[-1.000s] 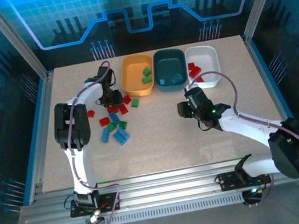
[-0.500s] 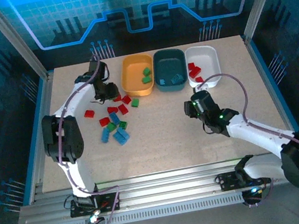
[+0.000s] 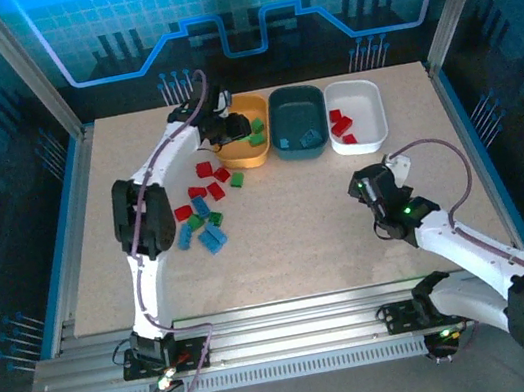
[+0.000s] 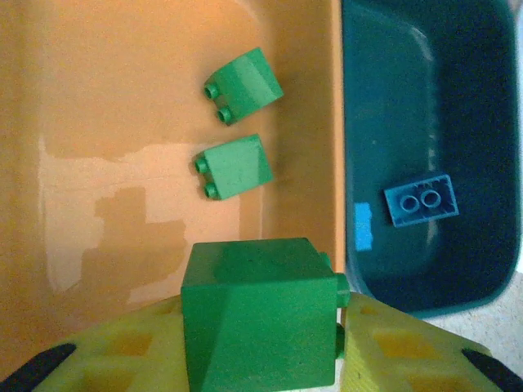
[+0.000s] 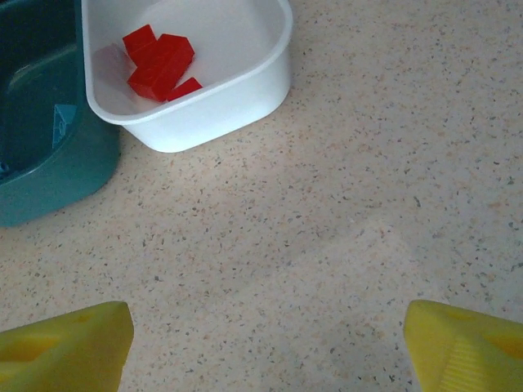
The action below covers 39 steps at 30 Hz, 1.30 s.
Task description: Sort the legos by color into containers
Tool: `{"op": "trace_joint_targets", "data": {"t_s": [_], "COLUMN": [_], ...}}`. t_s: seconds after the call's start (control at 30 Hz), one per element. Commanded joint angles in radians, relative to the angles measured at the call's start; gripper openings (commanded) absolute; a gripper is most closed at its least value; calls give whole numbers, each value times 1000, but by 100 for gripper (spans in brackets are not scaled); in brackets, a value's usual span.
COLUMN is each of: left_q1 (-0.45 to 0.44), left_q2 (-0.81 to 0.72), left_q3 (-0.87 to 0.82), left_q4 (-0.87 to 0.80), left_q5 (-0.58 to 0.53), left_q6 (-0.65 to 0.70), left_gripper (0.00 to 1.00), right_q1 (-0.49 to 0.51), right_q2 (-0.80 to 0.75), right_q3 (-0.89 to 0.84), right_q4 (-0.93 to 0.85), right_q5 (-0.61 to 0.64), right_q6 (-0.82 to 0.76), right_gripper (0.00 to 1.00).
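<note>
Nearest to where I stand, at the lower right of the overhead view, the right arm (image 3: 452, 239) hangs low over the speckled beige surface (image 5: 327, 245). Its yellow jaws are spread wide with nothing between them.

Further in, at centre left, the loose small plastic bricks (image 3: 203, 217) lie scattered in red, green and blue, close together and some touching.

Beyond them three shallow plastic bins stand side by side along the far edge. The white bin (image 3: 364, 102) on the right holds a few red bricks (image 5: 159, 61). The dark teal bin (image 4: 425, 98) in the middle holds two blue bricks (image 4: 421, 200). The orange-yellow bin (image 4: 106, 82) on the left holds two green bricks (image 4: 237, 122).

The left arm (image 3: 152, 175) reaches out over that orange-yellow bin, its jaws clamped on a chunky green brick (image 4: 257, 314) held above the bin's floor.

I'd judge these bricks light, hard and rigid, so a firm pinch won't hurt them. Their sides look smooth and may slip. This one has a sloped face, so the hold belongs on two flat opposite sides, away from the studs. Bricks lying against each other will likely need picking from the outer edge of the pile.
</note>
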Motion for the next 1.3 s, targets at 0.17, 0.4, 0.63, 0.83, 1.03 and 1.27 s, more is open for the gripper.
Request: {"op": "trace_joint_targets", "data": {"t_s": [0.17, 0.4, 0.63, 0.83, 1.03, 1.27], "left_q1": [4, 7, 7, 41, 181, 200], "left_q2": [122, 126, -131, -622, -998, -1032], "left_q3": [137, 239, 25, -712, -1238, -1343], "left_q4": [-43, -119, -118, 52, 155, 202], "left_q5": [40, 9, -80, -274, -259, -155], "left_q6": [-48, -13, -2, -134, -232, -164], "left_gripper": [42, 79, 81, 83, 78, 78], "right_q1": [-12, -12, -12, -10, -4, -3], "right_q2": [36, 60, 38, 22, 30, 42], "right_q3": [6, 18, 1, -10, -13, -9], "right_q4": [28, 53, 82, 104, 123, 126], "right_q5": [-48, -108, -134, -162, -190, -205], "right_q6": [-13, -54, -64, -66, -65, -68], "right_gripper": [88, 86, 86, 85, 84, 83]}}
